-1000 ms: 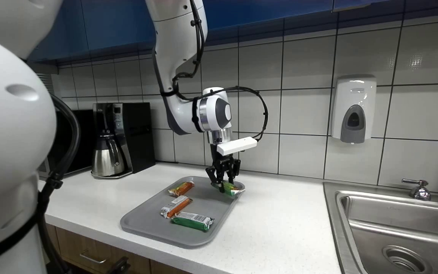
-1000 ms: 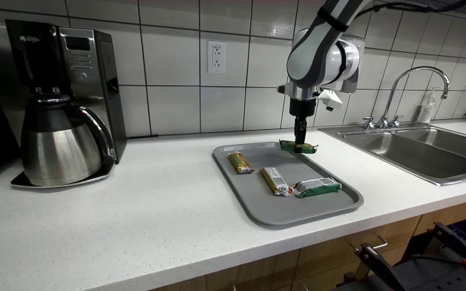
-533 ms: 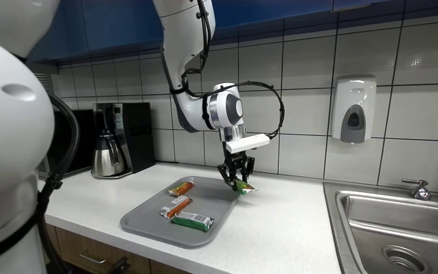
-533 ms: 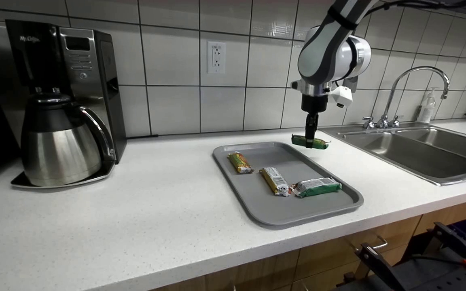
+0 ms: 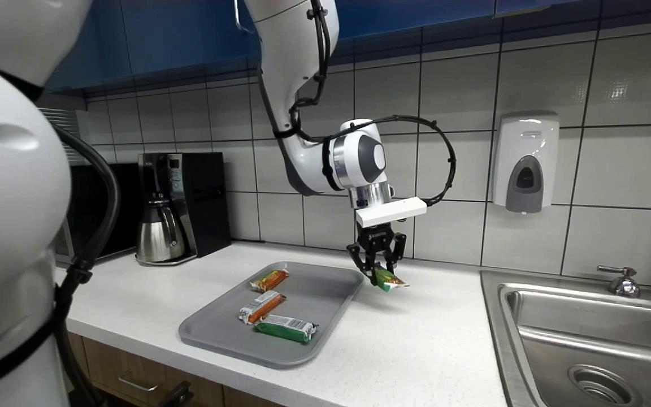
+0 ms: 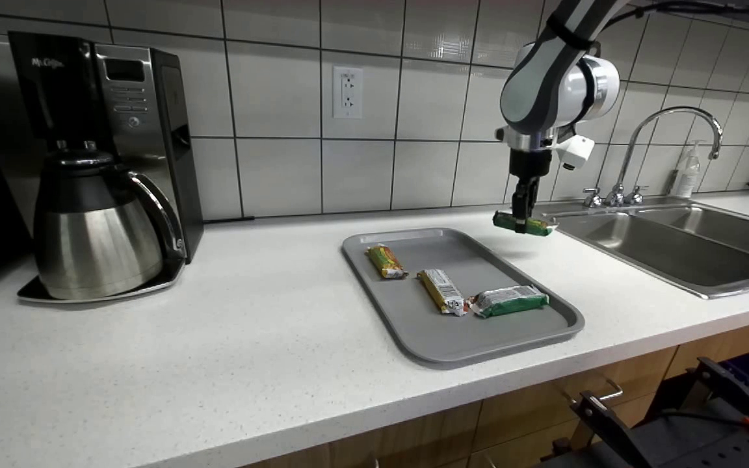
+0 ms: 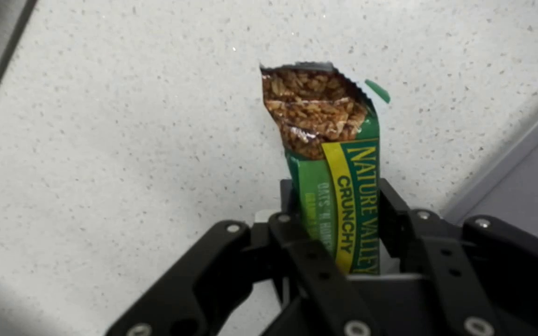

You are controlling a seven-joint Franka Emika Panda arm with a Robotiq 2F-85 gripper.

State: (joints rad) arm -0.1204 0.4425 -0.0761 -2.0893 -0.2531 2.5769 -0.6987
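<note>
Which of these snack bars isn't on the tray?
The green Nature Valley bar gripped in the pincer; the other three bars all lie on the tray.

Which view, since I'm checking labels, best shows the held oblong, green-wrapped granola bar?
The wrist view: the held bar appears large, brand name readable. Both exterior views show it small, partly hidden by the black tool.

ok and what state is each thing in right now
claw: shut on held bar
held bar: wrapped, raised above counter
tray: flat on counter
back bar: wrapped, on tray
middle bar: wrapped, on tray
front bar: wrapped, on tray
carafe: seated in coffee maker
drawer: shut
tap: no water showing
</note>
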